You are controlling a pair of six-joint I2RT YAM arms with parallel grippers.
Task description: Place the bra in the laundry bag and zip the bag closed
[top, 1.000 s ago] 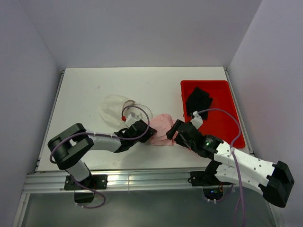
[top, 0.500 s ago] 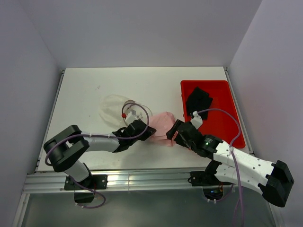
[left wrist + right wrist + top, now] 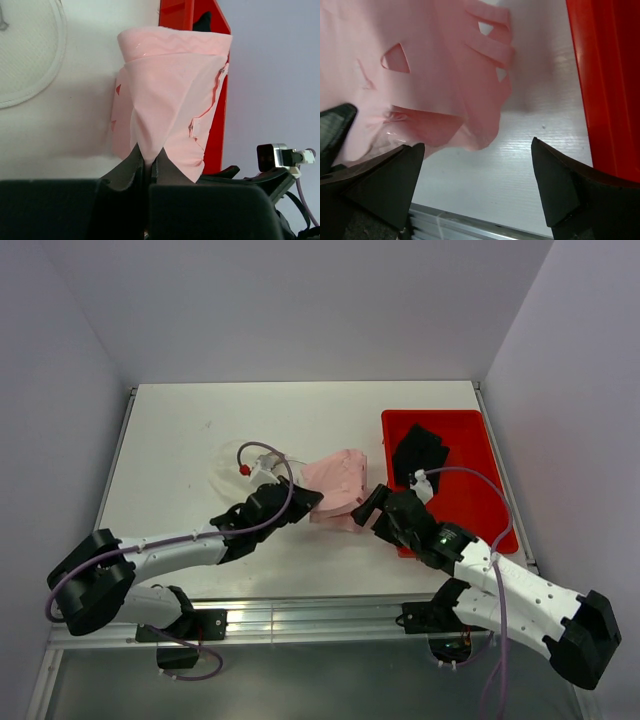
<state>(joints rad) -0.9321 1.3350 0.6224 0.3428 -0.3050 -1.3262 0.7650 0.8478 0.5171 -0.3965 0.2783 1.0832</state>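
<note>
The pale pink bra (image 3: 338, 480) hangs bunched from my left gripper (image 3: 303, 500), which is shut on its lower fold and holds it off the table; the left wrist view shows the same bra (image 3: 170, 90) pinched in my left gripper (image 3: 149, 159). The white mesh laundry bag (image 3: 232, 468) lies flat just left of the bra, partly under my left wrist cable, and also shows in the left wrist view (image 3: 25, 55). My right gripper (image 3: 373, 510) is open beside the bra's right edge. In the right wrist view the bra (image 3: 420, 60) hangs just ahead of my open right gripper (image 3: 475, 147).
A red plastic bin (image 3: 470, 500) stands at the right with a black garment (image 3: 420, 452) in it. Its red wall is close to the bra (image 3: 220, 125) and to my right gripper (image 3: 605, 75). The table's front rail runs below both arms.
My left gripper has risen and moved slightly toward the back, lifting the bra off the table. My right gripper has shifted slightly toward the back and stays open beside the bra.
</note>
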